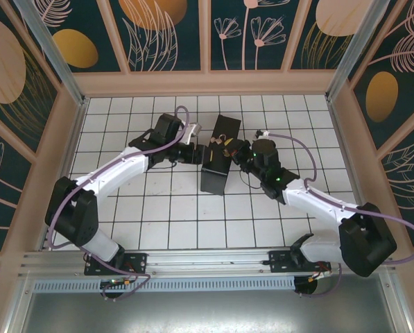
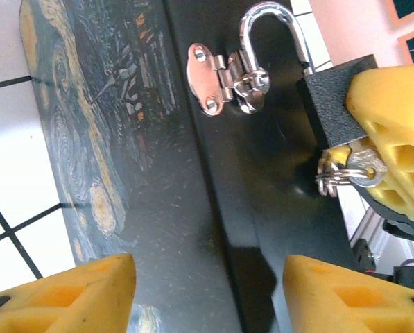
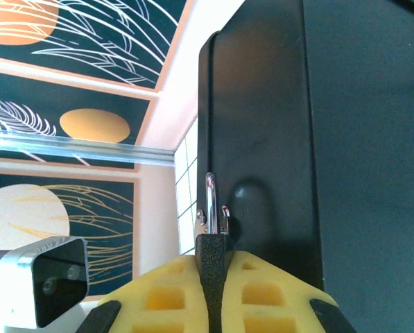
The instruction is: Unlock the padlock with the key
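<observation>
The padlock (image 2: pixel 326 104) has a dark, grainy body and a bright steel shackle (image 2: pixel 249 28) hooked through the hasp (image 2: pixel 210 80) of the painted box (image 2: pixel 123 173). My right gripper (image 3: pixel 212 253) is shut on the padlock body (image 3: pixel 212 267), its yellow fingers (image 2: pixel 394 104) pressed to both sides. A small metal key head (image 2: pixel 364 165) with a split ring (image 2: pixel 330 182) shows at the padlock's lower end; its shaft is hidden. My left gripper (image 2: pixel 207 298) hovers open over the box lid, nothing between its pads. From above, both grippers (image 1: pixel 193 149) (image 1: pixel 233 149) flank the box (image 1: pixel 216 173).
The dark box (image 3: pixel 317 139) lies mid-table on white tiles (image 1: pixel 172 208). Peach walls with dark floral panels (image 1: pixel 165 35) enclose the table on three sides. The left wrist's camera housing (image 3: pixel 44 277) sits close to the right gripper.
</observation>
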Action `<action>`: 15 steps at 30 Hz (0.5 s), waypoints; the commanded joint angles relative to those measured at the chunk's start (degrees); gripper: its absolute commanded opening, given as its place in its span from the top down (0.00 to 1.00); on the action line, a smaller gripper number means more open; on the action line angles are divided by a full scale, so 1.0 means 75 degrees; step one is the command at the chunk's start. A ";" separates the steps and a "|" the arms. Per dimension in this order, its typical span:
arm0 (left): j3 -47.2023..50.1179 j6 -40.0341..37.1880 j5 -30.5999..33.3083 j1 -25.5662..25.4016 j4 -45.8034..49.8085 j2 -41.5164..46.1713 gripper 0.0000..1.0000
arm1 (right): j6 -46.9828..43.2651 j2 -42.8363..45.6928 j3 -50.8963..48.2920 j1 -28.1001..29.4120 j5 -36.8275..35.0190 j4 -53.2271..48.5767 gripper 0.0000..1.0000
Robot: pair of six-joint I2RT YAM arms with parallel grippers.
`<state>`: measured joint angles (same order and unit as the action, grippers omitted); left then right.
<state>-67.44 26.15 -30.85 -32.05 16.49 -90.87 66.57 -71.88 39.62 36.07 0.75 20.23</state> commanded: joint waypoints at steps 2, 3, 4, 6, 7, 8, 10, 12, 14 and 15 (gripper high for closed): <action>-0.0089 -0.0194 0.0145 -0.0015 -0.0140 -0.0175 0.45 | -0.0540 -0.0064 0.0172 -0.0132 0.0251 -0.0444 0.95; -0.0090 -0.0177 0.0131 -0.0037 -0.0165 -0.0208 0.46 | -0.0651 -0.0177 0.0297 -0.0133 0.0296 -0.0607 0.95; -0.0084 -0.0171 0.0148 -0.0057 -0.0171 -0.0241 0.47 | -0.0765 -0.0269 0.0412 -0.0127 0.0320 -0.0727 0.95; -0.0047 -0.0182 0.0160 -0.0090 -0.0183 -0.0259 0.48 | -0.0833 -0.0381 0.0545 -0.0112 0.0164 -0.0879 0.96; -0.0004 -0.0194 0.0133 -0.0097 -0.0193 -0.0260 0.49 | -0.0856 -0.0417 0.0587 -0.0108 0.0035 -0.0875 0.97; 0.0035 -0.0191 0.0125 -0.0100 -0.0206 -0.0259 0.50 | -0.0871 -0.0461 0.0637 -0.0079 -0.0056 -0.0816 0.98; 0.0108 -0.0223 0.0059 -0.0119 -0.0208 -0.0259 0.51 | -0.0964 -0.0518 0.0661 0.0059 -0.0252 -0.0508 0.98; 0.0166 -0.0229 0.0017 -0.0131 -0.0218 -0.0248 0.54 | -0.1326 -0.0697 0.0884 0.0267 -0.0543 -0.0379 0.98; 0.0213 -0.0226 -0.0051 -0.0125 -0.0252 -0.0227 0.55 | -0.1670 -0.1002 0.1390 0.0474 -0.0650 -0.0762 0.98; 0.0236 -0.0218 -0.0078 -0.0132 -0.0270 -0.0224 0.55 | -0.1830 -0.1116 0.1545 0.0608 -0.0792 -0.0795 0.98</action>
<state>-67.20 25.71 -31.07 -32.51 13.67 -91.57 58.24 -77.69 46.98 38.13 -1.83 15.88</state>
